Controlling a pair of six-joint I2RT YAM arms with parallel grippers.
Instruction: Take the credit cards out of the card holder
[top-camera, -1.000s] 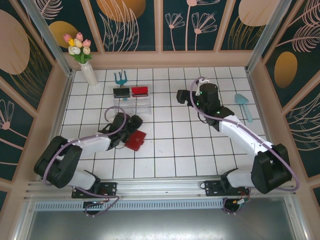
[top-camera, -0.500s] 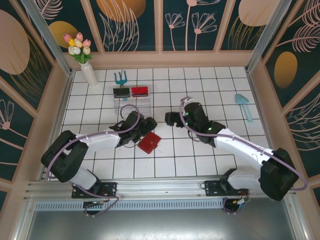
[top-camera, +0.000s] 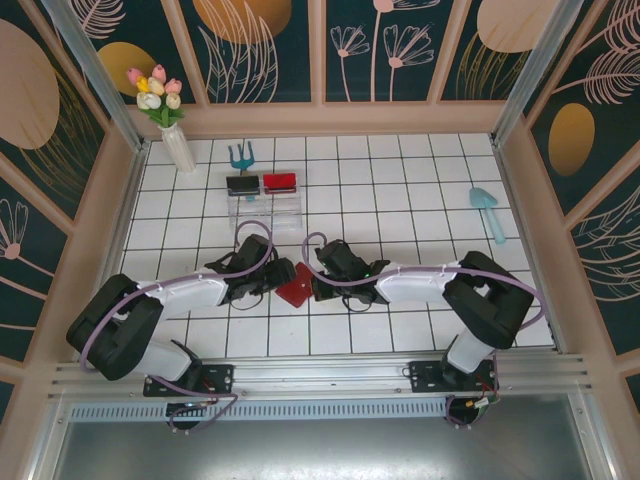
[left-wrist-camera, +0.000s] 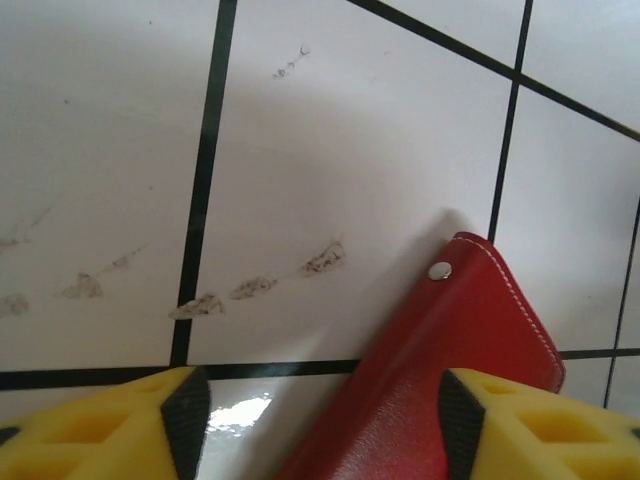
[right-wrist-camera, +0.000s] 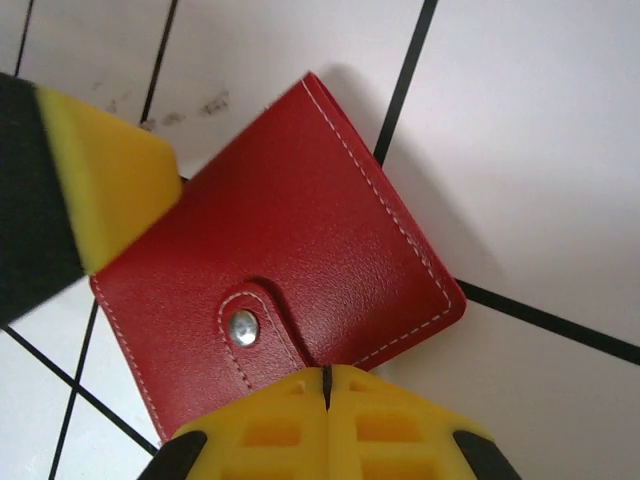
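The red card holder lies closed on the white tiles, its tab snapped down. The credit cards are hidden inside it. My left gripper sits at its left side, jaws apart in the left wrist view. The holder's edge lies between them, against the right finger and away from the left one. My right gripper is at the holder's right edge. Its fingertips are shut together where the tab folds over the holder. I cannot tell if they pinch anything.
A clear plastic stand holding a black tray and a red tray stands behind the grippers. A vase of tulips and a teal rake are at the back left. A teal scoop lies far right.
The right arm swung from the back right down to the holder and shut its jaws. The left gripper and the holder shifted a little to the right, and the left jaws narrowed.
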